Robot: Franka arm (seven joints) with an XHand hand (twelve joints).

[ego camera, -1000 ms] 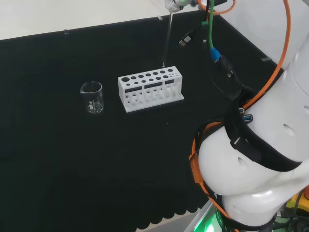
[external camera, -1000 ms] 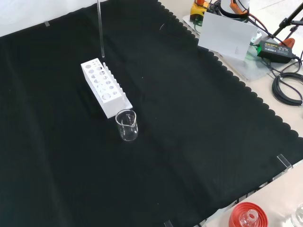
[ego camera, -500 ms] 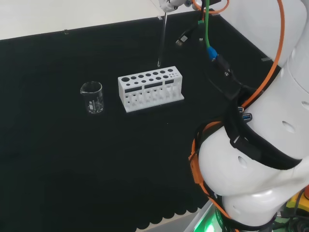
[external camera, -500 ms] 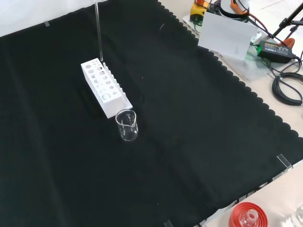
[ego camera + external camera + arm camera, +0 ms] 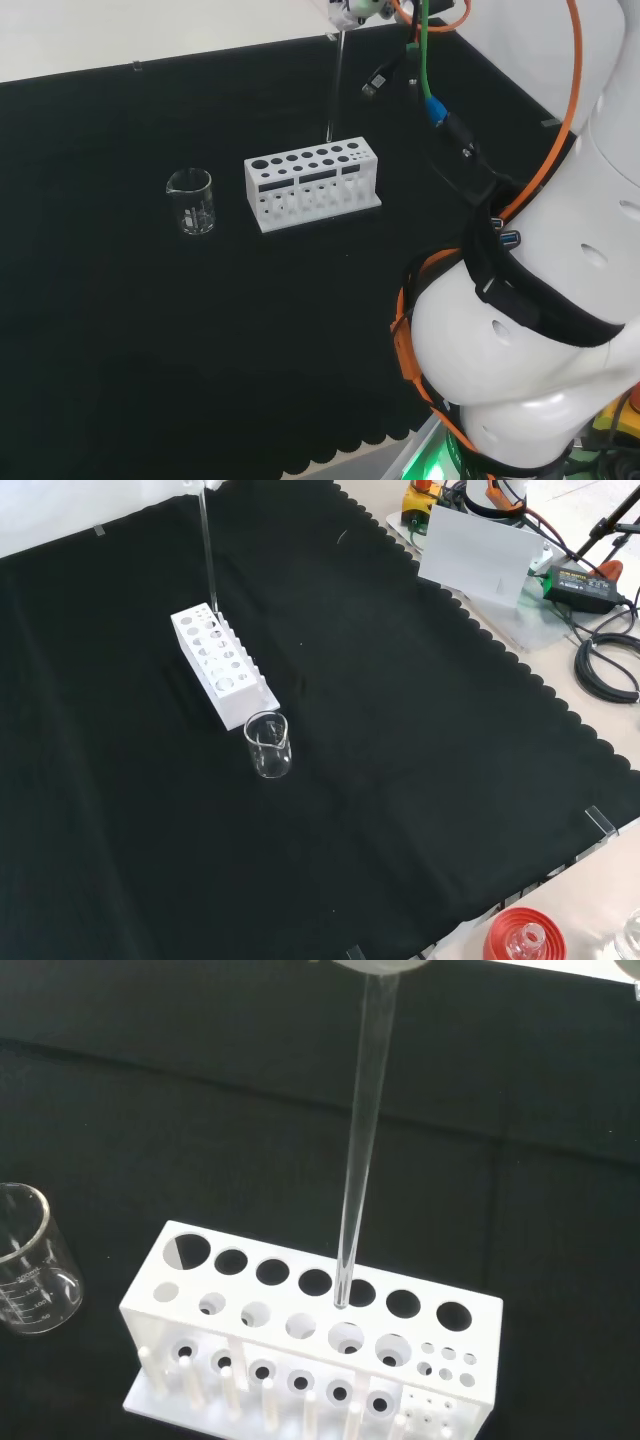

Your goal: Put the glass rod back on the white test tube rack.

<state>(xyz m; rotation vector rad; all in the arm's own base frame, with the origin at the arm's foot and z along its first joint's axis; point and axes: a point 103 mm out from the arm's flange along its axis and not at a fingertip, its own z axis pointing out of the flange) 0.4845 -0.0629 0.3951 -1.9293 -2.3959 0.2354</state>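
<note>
From my station I see the rod (image 5: 360, 1150) hanging nearly upright over the rack (image 5: 310, 1340); in the wrist view its lower tip sits just above the top plate, near a hole in the middle of the far row, not yet inside any hole as far as I can judge. In the head view the rod (image 5: 334, 85) drops from the top edge towards the rack (image 5: 312, 184), its tip by the rack's far edge; in the front view the rod (image 5: 208, 550) comes down from the top edge and ends at the rack's (image 5: 222, 665) upper end. The hand (image 5: 352, 8) shows as a small white part at the head view's top edge, at the rod's upper end; I cannot tell how its fingers lie on the rod. A beaker (image 5: 191, 201) stands on the cloth (image 5: 150, 330) to the rack's left in the head view, a little apart; in the front view the beaker (image 5: 268, 744) stands just below the rack's near end; it looks empty to me.
</note>
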